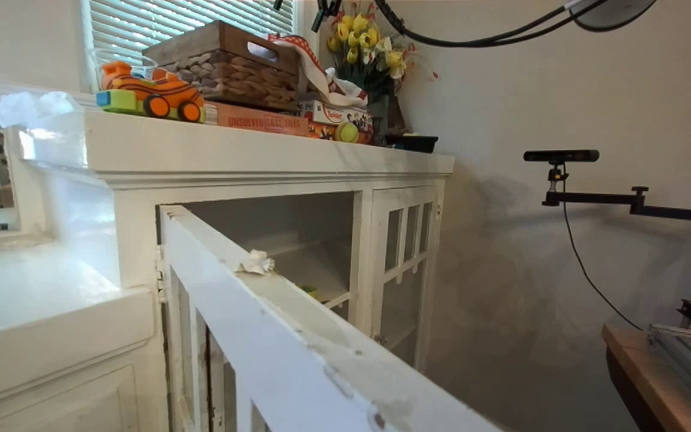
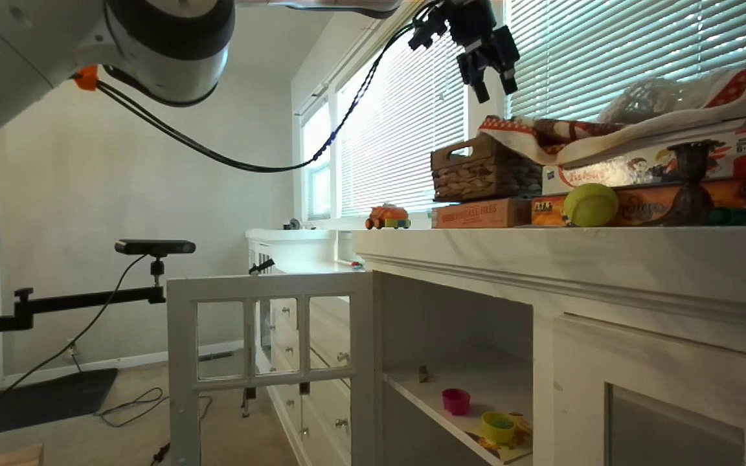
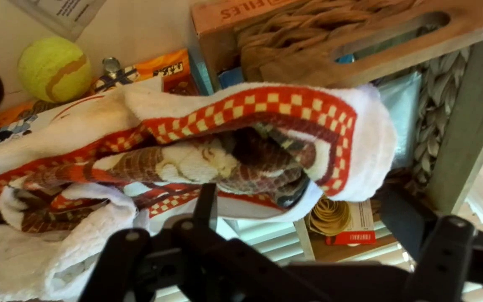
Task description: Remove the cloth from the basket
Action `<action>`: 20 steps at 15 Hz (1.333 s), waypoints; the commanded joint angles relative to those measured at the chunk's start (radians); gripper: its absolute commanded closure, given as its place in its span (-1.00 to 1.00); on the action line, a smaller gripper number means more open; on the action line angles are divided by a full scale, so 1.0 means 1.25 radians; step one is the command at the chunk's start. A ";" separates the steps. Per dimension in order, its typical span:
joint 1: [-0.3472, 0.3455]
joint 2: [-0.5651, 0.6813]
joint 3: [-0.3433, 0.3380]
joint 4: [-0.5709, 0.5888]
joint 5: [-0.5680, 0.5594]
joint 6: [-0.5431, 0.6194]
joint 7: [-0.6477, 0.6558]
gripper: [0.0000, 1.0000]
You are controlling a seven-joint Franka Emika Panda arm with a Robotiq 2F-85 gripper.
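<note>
The basket, brown woven wicker with a wooden rim, stands on a box on the white cabinet top in both exterior views (image 1: 243, 75) (image 2: 470, 171). Its rim and handle slot show in the wrist view (image 3: 474, 25). The cloth, whitish with red checks and brown patches, has one end over the basket's edge (image 1: 321, 78). The rest lies across the boxes beside it (image 2: 606, 142). It fills much of the wrist view (image 3: 245, 155). My gripper (image 2: 495, 94) is open and empty above the basket. In the wrist view its fingers (image 3: 302, 197) are wide apart near the cloth's end.
Flat boxes (image 1: 261, 122), a tennis ball (image 2: 590, 204), an orange toy (image 1: 150, 93), yellow flowers (image 1: 357, 39) and a dark stand (image 2: 691, 175) share the cabinet top. Window blinds (image 2: 645, 45) are close behind. A cabinet door (image 1: 297, 318) stands open below.
</note>
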 commanded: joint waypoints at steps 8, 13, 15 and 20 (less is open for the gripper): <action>0.000 0.054 0.037 0.030 0.036 0.000 -0.163 -0.47; 0.003 0.061 0.038 0.028 0.033 0.001 -0.183 0.24; 0.002 0.057 0.036 0.024 0.032 0.005 -0.181 0.52; -0.003 0.039 0.032 0.020 0.030 0.021 -0.176 1.00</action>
